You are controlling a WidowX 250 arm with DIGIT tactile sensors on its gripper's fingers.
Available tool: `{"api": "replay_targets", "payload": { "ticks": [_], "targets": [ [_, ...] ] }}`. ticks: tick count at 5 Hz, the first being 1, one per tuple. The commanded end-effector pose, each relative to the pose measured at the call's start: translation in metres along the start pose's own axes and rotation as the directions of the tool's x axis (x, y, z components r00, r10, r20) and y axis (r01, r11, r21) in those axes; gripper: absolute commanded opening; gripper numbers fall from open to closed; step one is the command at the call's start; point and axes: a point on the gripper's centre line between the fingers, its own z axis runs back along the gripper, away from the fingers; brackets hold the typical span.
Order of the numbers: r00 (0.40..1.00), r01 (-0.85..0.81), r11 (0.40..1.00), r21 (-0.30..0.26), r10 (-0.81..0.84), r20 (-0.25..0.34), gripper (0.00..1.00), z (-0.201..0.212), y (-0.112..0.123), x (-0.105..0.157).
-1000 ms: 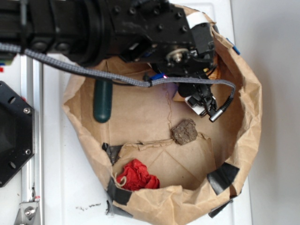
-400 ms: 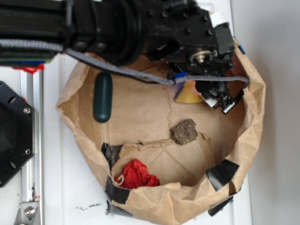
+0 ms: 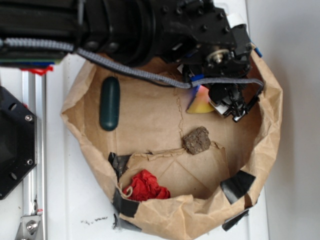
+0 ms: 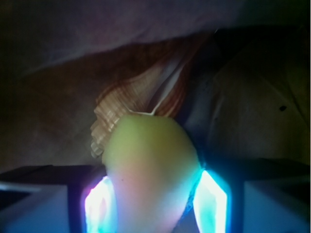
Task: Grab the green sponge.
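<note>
The green sponge (image 3: 200, 104) shows as a yellow foam wedge at the upper right inside the brown paper bag (image 3: 270, 131). Only its left part sticks out from under the black wrist. My gripper (image 3: 229, 108) hangs right beside it, near the bag's right wall. In the wrist view the sponge (image 4: 149, 165) fills the gap between my two glowing pads (image 4: 99, 206), pressed against both. My gripper (image 4: 153, 206) is shut on it. A seashell lies behind the sponge.
Inside the bag lie a dark green capsule (image 3: 109, 103) at the left, a brown rock-like lump (image 3: 196, 140) in the middle and a red cloth wad (image 3: 146, 187) at the front. Black tape (image 3: 237, 187) patches the rim. A metal rail (image 3: 30, 150) runs along the left.
My arm swung right toward the bag's right wall, uncovering the sponge. Since 0.4 s ago the gripper has edged slightly left and down, and the sponge sits slightly lower.
</note>
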Motion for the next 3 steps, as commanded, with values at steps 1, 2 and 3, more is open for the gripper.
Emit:
{"api": "replay_targets", "payload": {
  "ticks": [1,2,3],
  "targets": [
    [0.96,0.236,0.959,-0.156,-0.255,-0.116,0.0,0.065,0.003,-0.042],
    [0.883,0.424,0.888,-0.178,-0.448,-0.136,0.0,0.096,0.001,-0.077],
    [0.76,0.593,0.779,-0.203,-0.625,-0.179,0.0,0.117,0.0,-0.086]
  ]
}}
